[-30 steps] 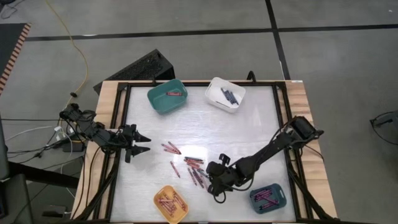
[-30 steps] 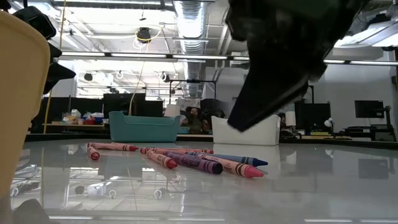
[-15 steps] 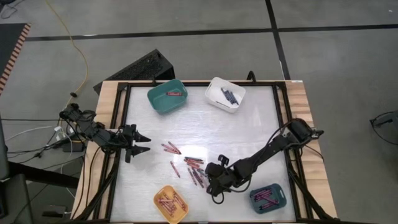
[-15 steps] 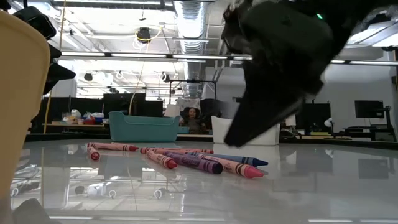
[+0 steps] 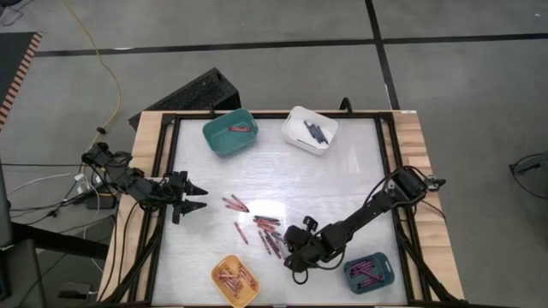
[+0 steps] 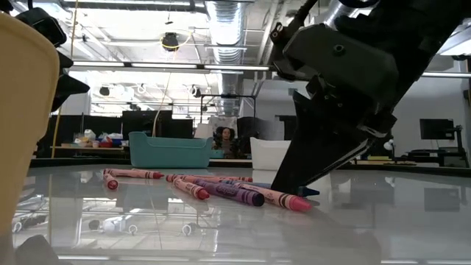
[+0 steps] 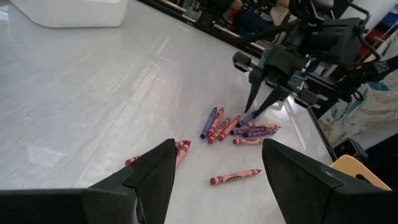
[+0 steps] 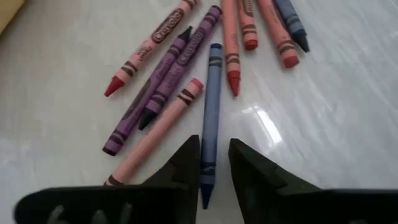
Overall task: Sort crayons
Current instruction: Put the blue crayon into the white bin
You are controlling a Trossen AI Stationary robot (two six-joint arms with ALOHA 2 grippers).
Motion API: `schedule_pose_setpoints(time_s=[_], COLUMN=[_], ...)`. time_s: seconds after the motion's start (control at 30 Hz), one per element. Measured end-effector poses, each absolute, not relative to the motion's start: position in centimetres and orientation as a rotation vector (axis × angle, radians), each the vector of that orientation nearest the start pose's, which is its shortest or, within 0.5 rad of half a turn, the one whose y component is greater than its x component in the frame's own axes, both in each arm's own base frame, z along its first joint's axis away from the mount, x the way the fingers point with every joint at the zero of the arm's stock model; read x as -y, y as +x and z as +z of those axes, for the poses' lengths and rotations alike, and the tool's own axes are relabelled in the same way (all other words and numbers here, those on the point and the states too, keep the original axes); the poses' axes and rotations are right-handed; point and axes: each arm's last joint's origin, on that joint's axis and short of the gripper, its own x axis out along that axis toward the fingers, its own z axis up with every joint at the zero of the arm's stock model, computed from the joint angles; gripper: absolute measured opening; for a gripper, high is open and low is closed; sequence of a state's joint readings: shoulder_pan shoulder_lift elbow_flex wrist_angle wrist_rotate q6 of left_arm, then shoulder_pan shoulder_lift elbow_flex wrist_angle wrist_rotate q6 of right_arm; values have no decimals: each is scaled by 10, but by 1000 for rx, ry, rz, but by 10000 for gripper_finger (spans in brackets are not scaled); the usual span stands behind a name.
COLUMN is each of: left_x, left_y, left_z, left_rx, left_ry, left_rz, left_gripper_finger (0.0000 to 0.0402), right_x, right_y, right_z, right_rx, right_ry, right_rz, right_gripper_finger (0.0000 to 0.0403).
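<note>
White tabletop (image 5: 325, 184) fills a black frame, with an open workshop visible behind it; loose crayons (image 5: 267, 233) lie in a small scatter near the table's middle, and others already rest in the teal bin (image 5: 230, 133), white bin (image 5: 310, 129), yellow bin (image 5: 235, 279) and dark tray (image 5: 371, 272). The right gripper (image 8: 214, 167) is down at the table, its two dark fingers set on either side of a blue crayon (image 8: 211, 118) — narrowly parted, close to the stick but, as far as can be seen, not yet clamped on it. A pink crayon (image 8: 155, 134) lies just beside the blue one, and purple ones (image 8: 165, 81) lie near. To do this pick well, the fingers should probably close squarely across the blue stick alone, keeping the nearer finger clear of the pink neighbour, then lift straight up before travelling; a skewed pinch could roll the crayon away or drag a second one along. The right arm reaches in from the table's right edge, stretched low with its wrist angled steeply down. The left gripper (image 5: 195, 198) waits at the table's left side, fingers spread and holding nothing.
</note>
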State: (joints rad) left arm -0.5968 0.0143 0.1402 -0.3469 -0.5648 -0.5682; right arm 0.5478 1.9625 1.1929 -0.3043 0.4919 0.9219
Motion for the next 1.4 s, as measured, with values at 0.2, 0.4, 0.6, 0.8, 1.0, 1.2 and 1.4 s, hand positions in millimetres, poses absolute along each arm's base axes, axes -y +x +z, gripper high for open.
schedule_pose_setpoints(time_s=[0.2, 0.4, 0.6, 0.8, 1.0, 1.2, 1.4], left_x=[33, 33, 33, 33, 33, 33, 33], left_y=[76, 76, 76, 76, 76, 76, 76], left_z=[177, 177, 177, 177, 177, 177, 177], left_rx=[-187, -187, -188, -188, -188, -188, -189], left_ry=[-449, -450, -450, -448, -447, -447, -441], left_rz=[21, 21, 21, 21, 21, 21, 21], left_gripper_finger=[228, 228, 228, 228, 228, 228, 228], right_x=[-184, -187, -194, -189, -163, -117, -56], right_y=[333, 331, 325, 312, 298, 287, 286], right_z=[138, 137, 146, 176, 211, 245, 270], right_rx=[-868, -874, -859, -826, -767, -734, -753], right_ry=[366, 357, 364, 340, 253, 169, 100], right_rz=[-400, -394, -364, -383, -500, -648, -756], right_gripper_finger=[28, 9, 3, 3, 2, 2, 2])
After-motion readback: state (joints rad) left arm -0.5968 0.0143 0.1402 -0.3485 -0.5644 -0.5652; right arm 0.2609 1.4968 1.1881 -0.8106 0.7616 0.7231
